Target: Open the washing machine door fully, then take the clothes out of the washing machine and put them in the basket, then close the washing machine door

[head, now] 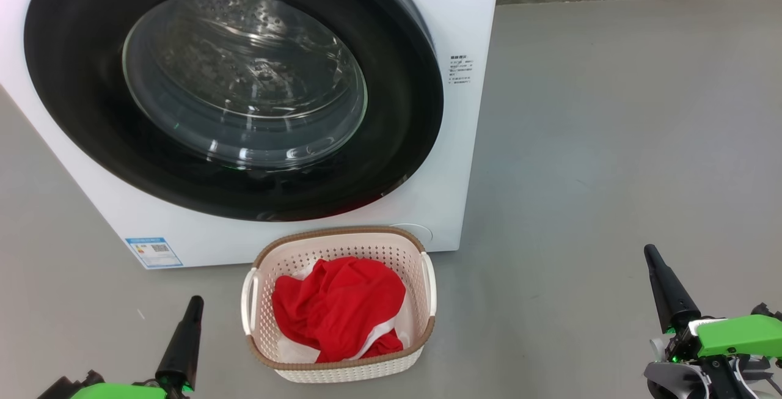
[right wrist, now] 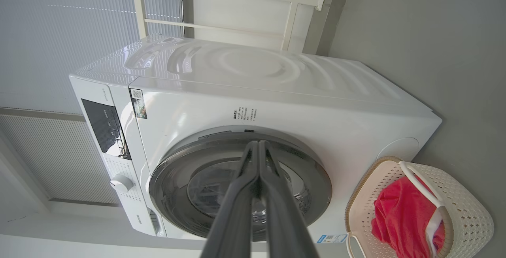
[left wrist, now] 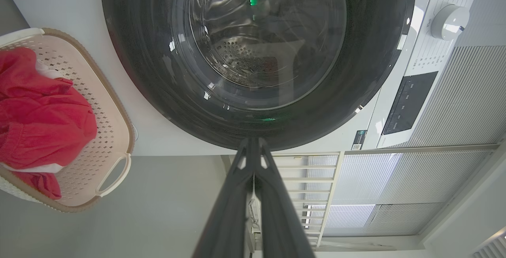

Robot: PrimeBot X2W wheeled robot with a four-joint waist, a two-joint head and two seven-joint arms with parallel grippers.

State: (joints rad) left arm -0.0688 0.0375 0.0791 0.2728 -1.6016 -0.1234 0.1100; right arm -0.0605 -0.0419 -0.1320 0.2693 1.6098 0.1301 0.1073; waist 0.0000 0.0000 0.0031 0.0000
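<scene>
The washing machine (head: 470, 14) (right wrist: 276, 100) stands on the floor with the washing machine door (head: 238, 81) (left wrist: 261, 52) (right wrist: 185, 175) lying flush against its front; through the glass I see only bare steel drum. In front of it the basket (head: 427, 283) (left wrist: 106, 127) (right wrist: 466, 206) holds the clothes (head: 336, 307) (left wrist: 39, 115) (right wrist: 399, 218), a red bundle with white parts. My left gripper (head: 195, 302) (left wrist: 253, 141) is shut and holds nothing, low at the left beside the basket. At the lower right, well away from the basket, my right gripper (head: 650, 251) (right wrist: 259, 143) is also shut with nothing in it.
Grey floor (head: 611, 142) spreads to the right of the machine up to a wall base. A control panel (left wrist: 407, 104) and dial (left wrist: 448, 21) sit on the machine's top front. White railing (left wrist: 316, 187) and blinds stand behind it.
</scene>
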